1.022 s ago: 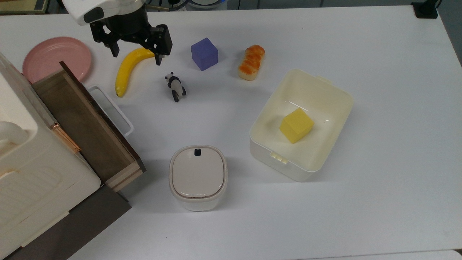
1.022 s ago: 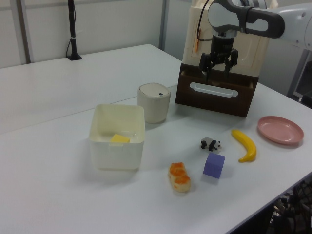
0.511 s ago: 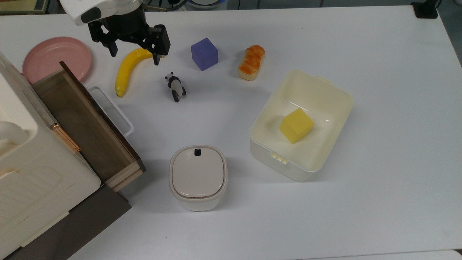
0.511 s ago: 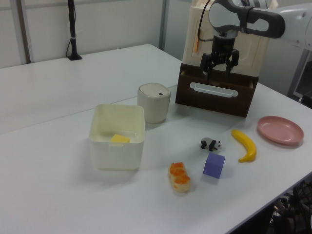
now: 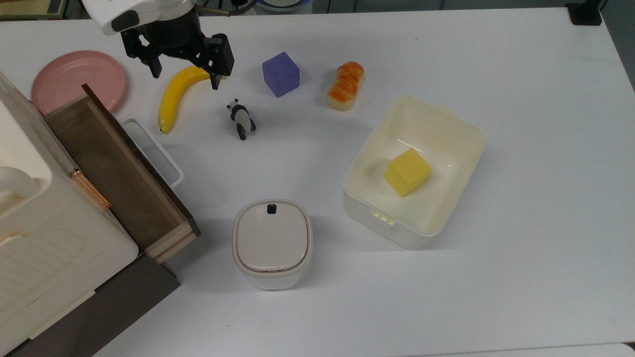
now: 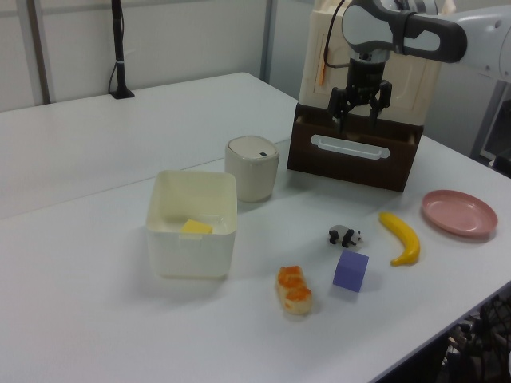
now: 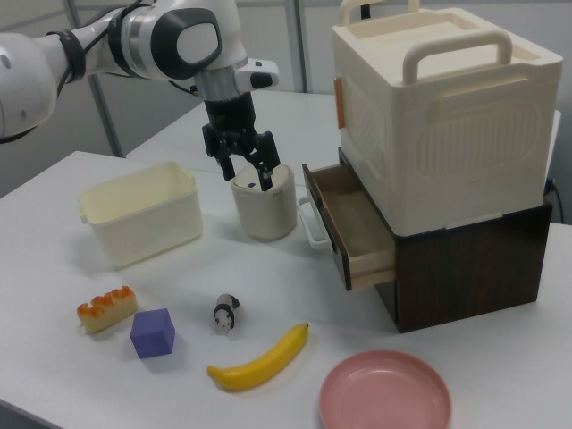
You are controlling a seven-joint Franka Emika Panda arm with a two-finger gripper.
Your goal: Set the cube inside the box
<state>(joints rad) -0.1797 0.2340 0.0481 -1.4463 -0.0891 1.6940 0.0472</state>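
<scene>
Cube (image 5: 281, 74) — matte violet-blue block, foam-like, sharp-edged, sitting flat on the white counter (image 5: 521, 248) to the top view's right of the pincer (image 5: 186, 73), apart from it, between the panda figure (image 5: 241, 119) and the bread piece (image 5: 345, 85). Box (image 5: 461, 178) — cream tub, lying further to the top view's right, holding a yellow cube (image 5: 407, 172). Pincer — hanging above the banana (image 5: 174, 99), fingers spread wide, gripping nothing; against half a second ago it is hardly shifting, and the cube is staying put.

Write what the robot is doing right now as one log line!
gripper: open, empty, in the air | purple cube: on table, untouched | box: holds a yellow cube | step: purple cube not yet grasped
</scene>
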